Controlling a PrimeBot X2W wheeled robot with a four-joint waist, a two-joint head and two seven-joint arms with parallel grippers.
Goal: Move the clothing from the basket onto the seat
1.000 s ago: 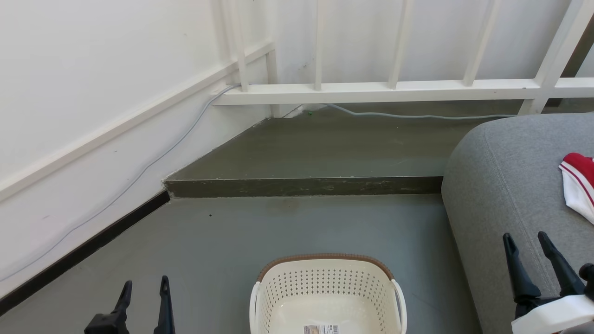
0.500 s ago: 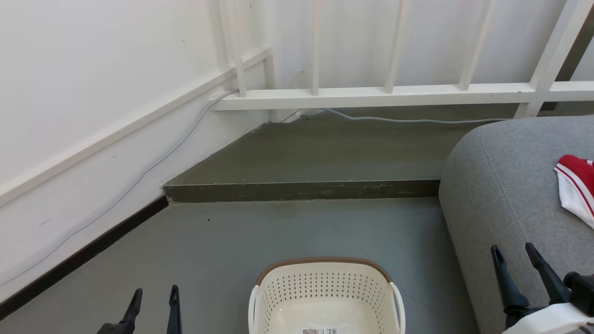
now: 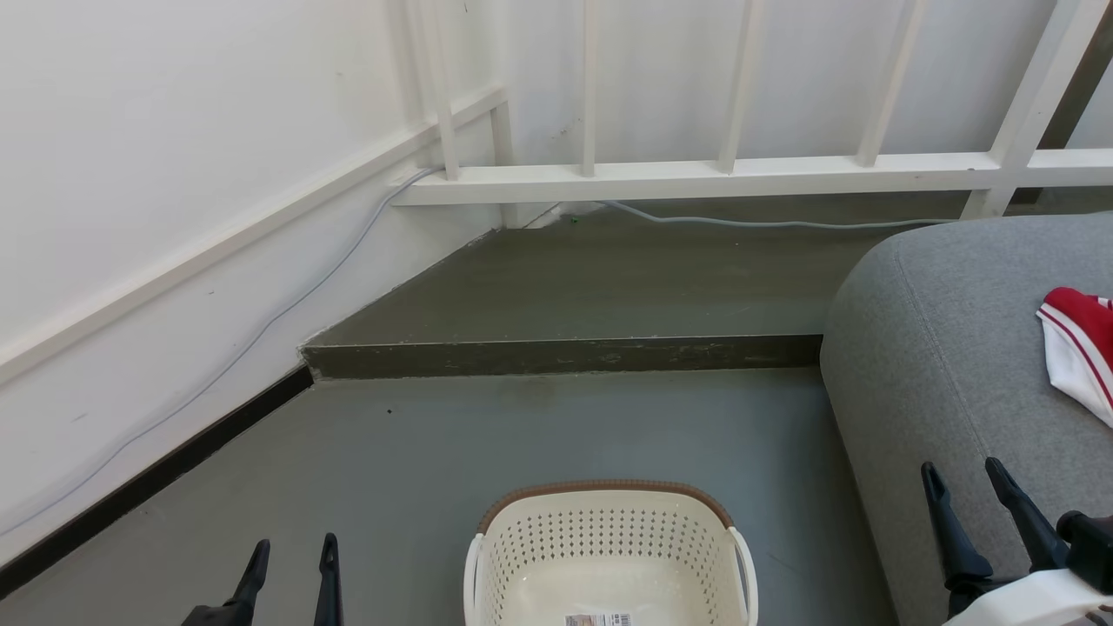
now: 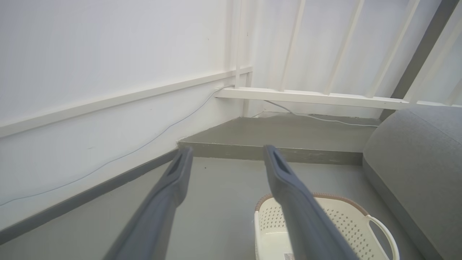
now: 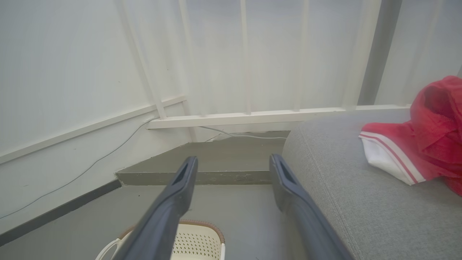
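Basket [image 3: 609, 532]: cream-white plastic in the shape of a rounded rectangle. The walls are full of small holes and the rim is brown with a woven look. It stands on the floor at 6 o'clock of the head view. The part of its bottom that shows is smooth and carries a barcode label [image 3: 598, 620].
Clothing [image 3: 1078, 356]: soft red fabric with a white panel and thin red-and-white stripes, crumpled. It lies on the seat at 3 o'clock and is cut by the picture edge.
Seat [image 3: 956, 348]: grey woven upholstery with a rounded corner and a stitched seam, at 4 o'clock. It is near the basket, with a strip of floor between them.
Left claw [image 3: 295, 543]: two long, dark, tapering fingers, spread apart with nothing between them. It is at 7 o'clock, above the floor.
Right claw [image 3: 962, 467]: the same dark fingers, spread wide and holding nothing. It is at 5 o'clock, over the front of the seat and well apart from the clothing.
Floor [image 3: 522, 435]: grey and smooth, with a low step [image 3: 565, 355] of worn edge toward 12 o'clock.
Wall [image 3: 174, 130]: white and plain, with black skirting [image 3: 156, 482] at its foot and a thin pale cable [image 3: 765, 224] running along it.
Railing [image 3: 696, 167]: white painted straight bars, at 12 o'clock.
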